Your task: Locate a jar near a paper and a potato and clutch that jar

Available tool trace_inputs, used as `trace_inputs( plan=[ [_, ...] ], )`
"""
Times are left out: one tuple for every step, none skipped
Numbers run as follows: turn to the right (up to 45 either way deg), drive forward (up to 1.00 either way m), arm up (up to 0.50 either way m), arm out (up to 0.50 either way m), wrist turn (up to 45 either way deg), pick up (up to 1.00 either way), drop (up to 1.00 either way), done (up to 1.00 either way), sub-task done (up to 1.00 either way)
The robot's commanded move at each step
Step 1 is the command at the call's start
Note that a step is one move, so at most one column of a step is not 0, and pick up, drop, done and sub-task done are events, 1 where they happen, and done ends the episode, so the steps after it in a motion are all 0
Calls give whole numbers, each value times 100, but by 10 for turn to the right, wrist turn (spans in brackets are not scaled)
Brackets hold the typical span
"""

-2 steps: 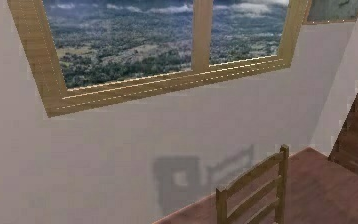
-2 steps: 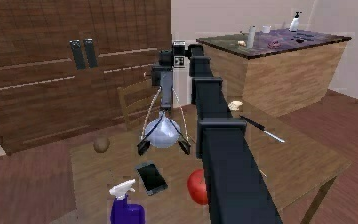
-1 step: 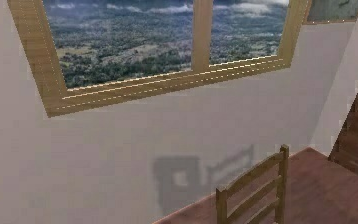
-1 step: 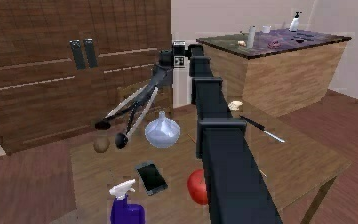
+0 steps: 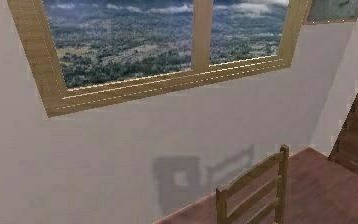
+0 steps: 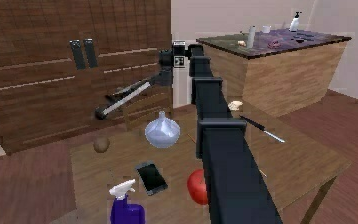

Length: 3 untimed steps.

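Grasp step: the arm is out over the table with the likely jar beside it.

The clear, round-bellied glass vessel (image 6: 163, 130), probably the jar, stands on the wooden table (image 6: 292, 155) just left of the arm (image 6: 222, 140). A brown lump (image 6: 102, 144), likely the potato, lies near it. The gripper (image 6: 105, 110) sits farther out, past the vessel and in front of the dark cabinet (image 6: 47, 90). How its fingers are set, and whether they hold anything, cannot be told. The search looks done. The next move calls for drawing the arm back and lowering it to meet the vessel. On the table there is one vessel, one lump, one phone (image 6: 152, 178), one spray bottle (image 6: 122, 205), one red fruit (image 6: 196, 187) and one knife (image 6: 262, 128).
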Motion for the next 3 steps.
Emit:
trace_inputs(
  plan=[
    [0, 0, 0, 0, 450, 0, 0, 0, 0],
    [0, 0, 0, 0, 330, 0, 0, 0, 0],
    [0, 0, -30, 0, 0, 0, 0, 0, 0]
  ],
)
